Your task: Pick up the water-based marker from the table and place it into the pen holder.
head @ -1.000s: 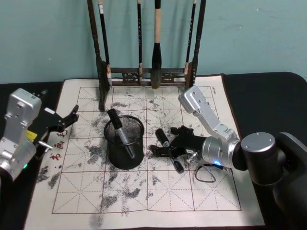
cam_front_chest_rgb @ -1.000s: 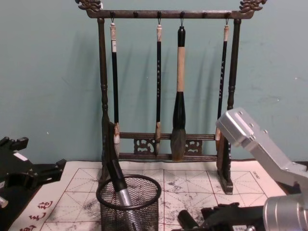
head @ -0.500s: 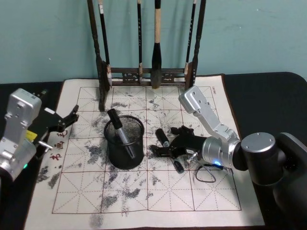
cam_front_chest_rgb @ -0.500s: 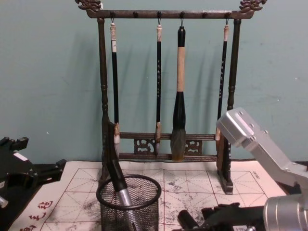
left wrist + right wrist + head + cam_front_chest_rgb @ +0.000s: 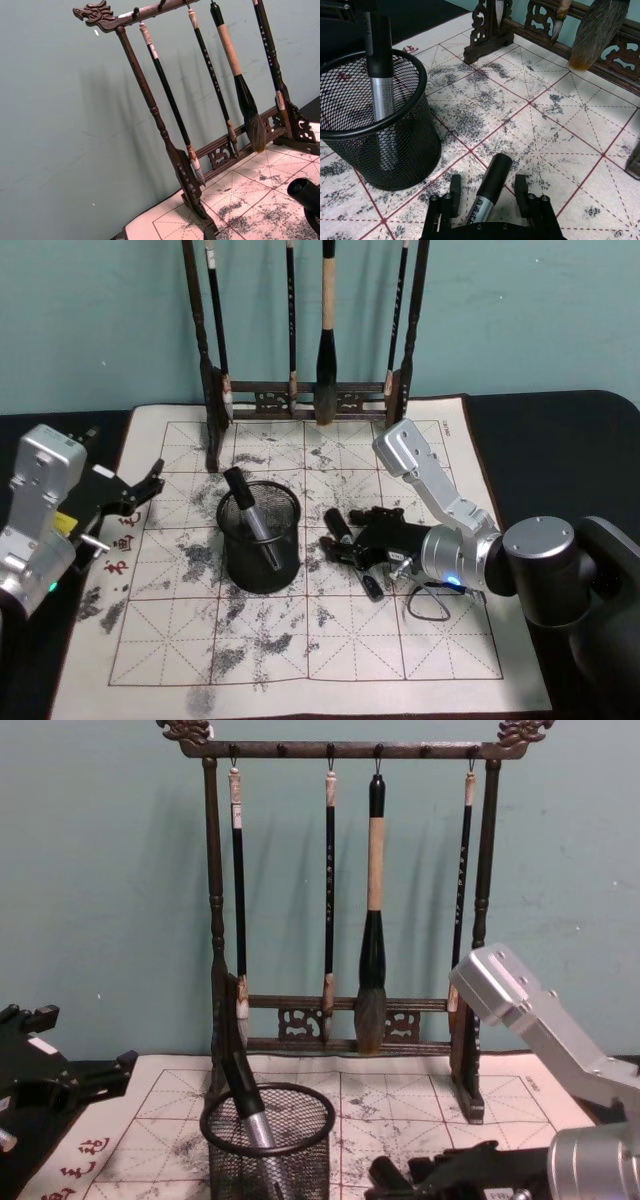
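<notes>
A black and silver water-based marker lies on the gridded mat, just right of the pen holder. My right gripper is low over it. In the right wrist view the gripper is open, with a finger on each side of the marker and a gap at both sides. The black mesh pen holder stands upright and holds another marker leaning against its rim. My left gripper is parked open at the mat's left edge.
A tall dark wooden brush rack with several hanging brushes stands at the mat's far edge, behind the holder. A thin cable loop lies on the mat beside my right wrist. The dark table lies bare to the right.
My right gripper has closed slightly, and its fingers still straddle the marker. The pen holder, the marker in it and my left arm have not moved.
</notes>
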